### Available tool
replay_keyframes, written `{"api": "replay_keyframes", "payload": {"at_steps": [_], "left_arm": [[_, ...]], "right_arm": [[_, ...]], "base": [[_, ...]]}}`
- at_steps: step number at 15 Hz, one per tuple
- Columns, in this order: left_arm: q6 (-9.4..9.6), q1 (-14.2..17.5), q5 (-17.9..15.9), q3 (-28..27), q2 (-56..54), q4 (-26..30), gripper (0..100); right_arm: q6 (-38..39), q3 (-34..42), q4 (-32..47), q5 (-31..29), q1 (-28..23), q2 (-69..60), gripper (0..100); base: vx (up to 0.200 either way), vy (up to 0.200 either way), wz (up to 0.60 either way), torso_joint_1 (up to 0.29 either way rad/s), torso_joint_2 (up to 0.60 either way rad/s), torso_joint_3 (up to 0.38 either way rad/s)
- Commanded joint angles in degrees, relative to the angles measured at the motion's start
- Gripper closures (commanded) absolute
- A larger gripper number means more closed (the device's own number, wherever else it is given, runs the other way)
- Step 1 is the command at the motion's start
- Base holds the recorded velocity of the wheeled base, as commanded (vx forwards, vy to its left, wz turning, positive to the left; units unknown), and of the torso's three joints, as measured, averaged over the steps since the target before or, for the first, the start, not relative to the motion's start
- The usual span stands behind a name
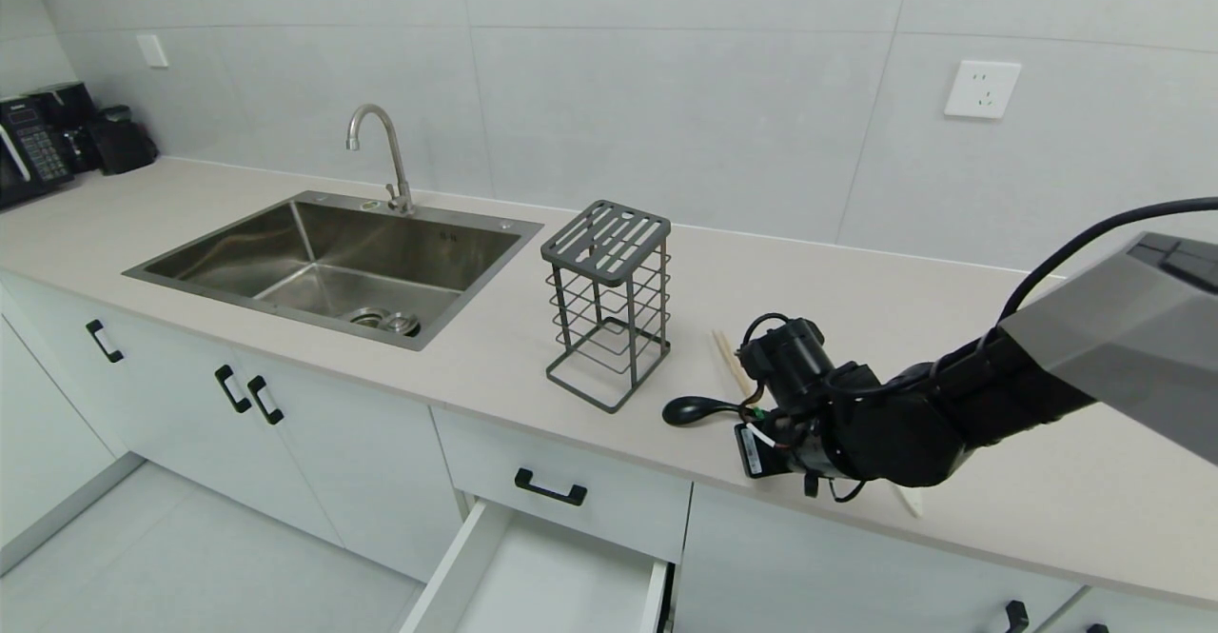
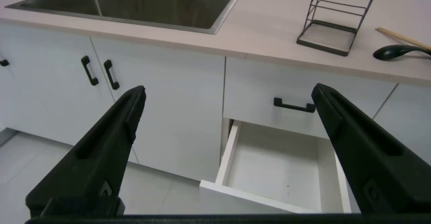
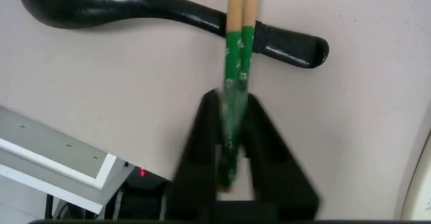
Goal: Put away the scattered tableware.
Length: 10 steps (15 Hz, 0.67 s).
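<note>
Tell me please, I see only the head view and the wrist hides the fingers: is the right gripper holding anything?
Observer: Yes. The right gripper is shut on the chopsticks, at their green ends.
Operator: Are they free of the spoon?
Observer: No, they lie across the handle of the black spoon.
Operator: And the left gripper?
Observer: The left gripper is open, facing the pulled-out drawer below the counter.
</note>
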Motion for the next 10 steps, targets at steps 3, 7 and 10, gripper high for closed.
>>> {"api": "replay_keyframes", "payload": {"at_steps": [3, 7, 10], "left_arm": [[-0.04, 0.0, 0.0, 0.0, 0.1, 0.0, 0], [-0.04, -0.1, 0.0, 0.0, 0.1, 0.0, 0], [-0.04, 0.0, 0.0, 0.0, 0.1, 0.0, 0]], "right_arm": [[0.0, 0.0, 0.0, 0.0, -0.8, -1.5, 100], [-0.4, 0.0, -0.2, 0.2, -0.8, -7.1, 100], [-0.6, 0.3, -0.3, 0.9, 0.3, -11.7, 100]], "base": [[0.000, 0.000, 0.00, 0.000, 0.00, 0.000], [0.000, 0.000, 0.00, 0.000, 0.00, 0.000], [0.000, 0.000, 0.00, 0.000, 0.00, 0.000]]}}
